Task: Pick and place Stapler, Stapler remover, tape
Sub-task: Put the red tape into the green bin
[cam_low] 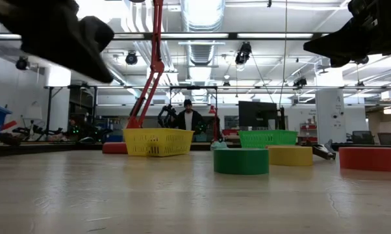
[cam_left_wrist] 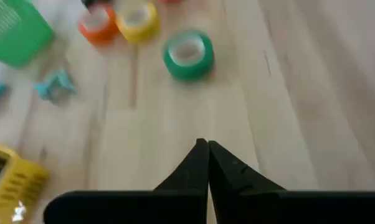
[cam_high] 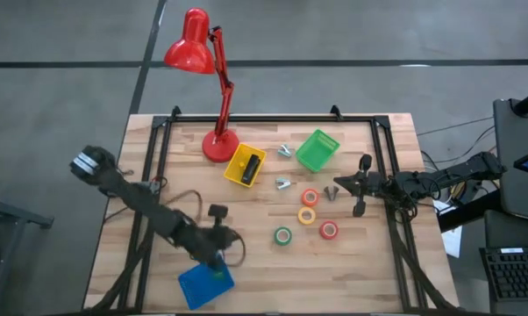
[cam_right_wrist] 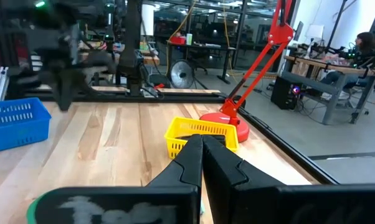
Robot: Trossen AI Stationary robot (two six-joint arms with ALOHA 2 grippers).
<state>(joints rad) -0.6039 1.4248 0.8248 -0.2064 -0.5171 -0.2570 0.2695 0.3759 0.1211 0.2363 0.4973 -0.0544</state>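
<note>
Left pincer (cam_left_wrist: 207,163) pressed together, empty. Green tape (cam_left_wrist: 188,55) lies flat ahead of it on the table (cam_left_wrist: 299,93). Judged light, stiff, smooth: pinch across the ring wall. Right pincer (cam_right_wrist: 202,155) also closed.

**Materials and finishes**

Counter (cam_high: 352,263): pale planked wood, smooth, satin sheen. Baskets, yellow (cam_high: 246,166), green (cam_high: 317,149), blue (cam_high: 204,284): perforated plastic. Lamp (cam_high: 190,44): glossy red. Tape rolls (cam_high: 283,235): smooth, glossy. Fingers (cam_left_wrist: 203,165): matt black.
</note>
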